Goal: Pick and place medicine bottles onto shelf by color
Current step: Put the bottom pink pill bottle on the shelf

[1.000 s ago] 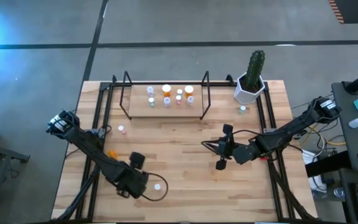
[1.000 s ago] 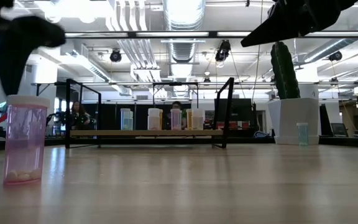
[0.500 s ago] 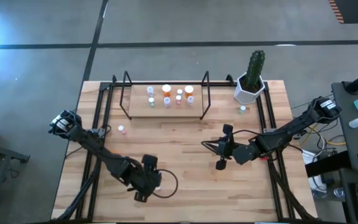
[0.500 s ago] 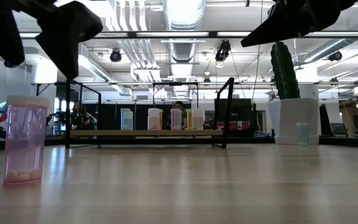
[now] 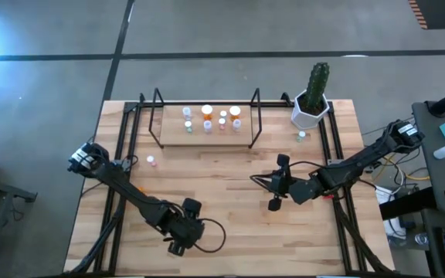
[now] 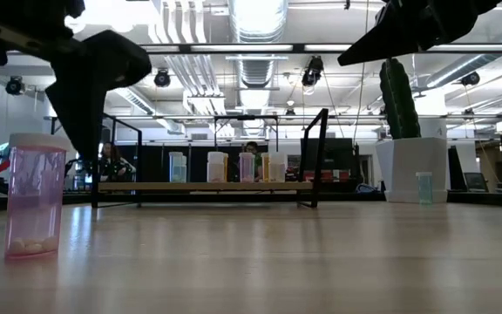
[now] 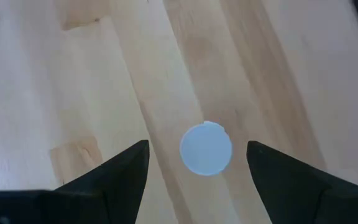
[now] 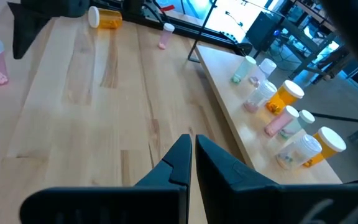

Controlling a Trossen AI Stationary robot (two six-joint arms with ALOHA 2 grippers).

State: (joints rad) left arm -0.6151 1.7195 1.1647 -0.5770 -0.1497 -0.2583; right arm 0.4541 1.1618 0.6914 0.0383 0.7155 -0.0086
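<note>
The left gripper [image 7: 197, 163] has swung lower-centre and is hovering wide open over the pink bottle [image 7: 206, 148]; next, descending and closing. Right gripper [image 8: 191, 155] is waiting, pinched closed.

The high camera looked straight down on the whole table [image 5: 230, 201]. The low one sat at table-top height, facing the shelf [image 6: 203, 186], with a pink bottle [image 6: 34, 196] close. The left wrist camera also saw that bottle, from directly above.

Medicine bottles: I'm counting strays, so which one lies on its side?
The orange bottle lies toppled on the table; every other bottle stands upright.
</note>
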